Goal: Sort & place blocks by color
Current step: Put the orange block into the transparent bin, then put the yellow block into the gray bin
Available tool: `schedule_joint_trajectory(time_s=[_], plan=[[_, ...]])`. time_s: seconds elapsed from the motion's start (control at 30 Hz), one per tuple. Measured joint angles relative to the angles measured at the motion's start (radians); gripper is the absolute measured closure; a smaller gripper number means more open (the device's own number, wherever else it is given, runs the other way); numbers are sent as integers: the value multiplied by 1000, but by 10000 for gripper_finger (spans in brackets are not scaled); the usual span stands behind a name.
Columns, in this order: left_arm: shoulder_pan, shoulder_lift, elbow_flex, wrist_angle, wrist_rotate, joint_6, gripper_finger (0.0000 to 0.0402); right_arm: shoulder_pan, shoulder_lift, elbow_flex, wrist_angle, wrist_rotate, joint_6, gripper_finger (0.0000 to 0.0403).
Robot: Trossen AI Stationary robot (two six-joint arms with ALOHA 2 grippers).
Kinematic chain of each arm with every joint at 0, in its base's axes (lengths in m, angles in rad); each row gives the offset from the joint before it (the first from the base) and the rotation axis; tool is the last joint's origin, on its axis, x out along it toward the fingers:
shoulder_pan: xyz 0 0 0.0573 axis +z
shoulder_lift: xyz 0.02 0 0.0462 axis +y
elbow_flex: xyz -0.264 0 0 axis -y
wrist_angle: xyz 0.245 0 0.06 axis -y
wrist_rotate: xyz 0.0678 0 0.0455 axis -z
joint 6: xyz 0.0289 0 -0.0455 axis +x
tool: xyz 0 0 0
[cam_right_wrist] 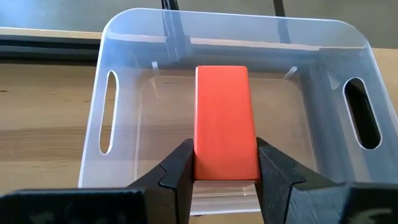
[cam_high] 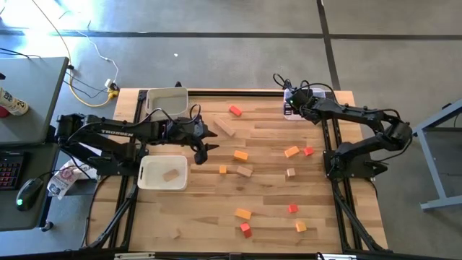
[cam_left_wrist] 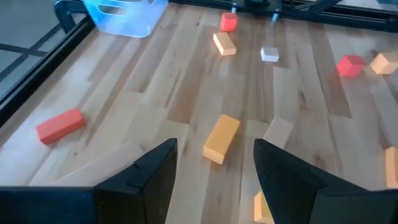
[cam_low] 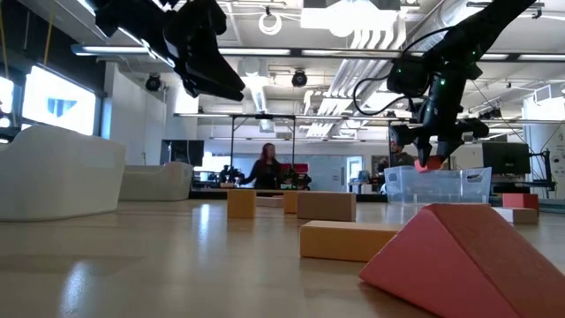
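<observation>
Red is the block [cam_right_wrist: 225, 121] that the right gripper [cam_right_wrist: 225, 163] holds, with both fingers pressed tight on its sides. It hangs over a clear bin [cam_right_wrist: 118, 37] at the far right corner of the table [cam_high: 267, 195], at about 1 o'clock from the table's middle. In the low view the right gripper [cam_low: 430, 159] is just above the bin's [cam_low: 437, 184] rim with the red block [cam_low: 430, 165] peeking out below. The left gripper [cam_high: 200, 150] hovers over the table at about 10 to 11 o'clock from the middle, its fingers [cam_left_wrist: 152, 168] spread apart and holding nothing. Below it lie an orange block [cam_left_wrist: 222, 137] and, just past it, a plain wood block [cam_left_wrist: 277, 132]. A long wood plank [cam_high: 224, 127] lies near that gripper at 12 o'clock from it. Two pale bins sit on the left side: one [cam_high: 167, 97] at the far edge, and a nearer one [cam_high: 148, 173] with one wood block [cam_high: 170, 175] inside. More blocks are spread over the table: a red one [cam_high: 235, 110] toward the far edge, orange [cam_high: 291, 152] and red [cam_high: 308, 151] ones side by side at 3 o'clock, and a few more at 5 and 6 o'clock near the front edge. A person [cam_low: 266, 167] stands far back in the room.
</observation>
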Motion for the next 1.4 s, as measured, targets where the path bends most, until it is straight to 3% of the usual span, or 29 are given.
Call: schedule_joint_trajectory(time_s=[0.23,0.63,1.4], plan=[[-40,61,0,29,0,-8,204,-9,0,0,1,-1,-35,284],[-50,181,0,95,2,7,204,-11,0,0,22,7,-62,224],[-170,291,0,140,33,-41,204,-10,-3,0,133,-143,-114,222]])
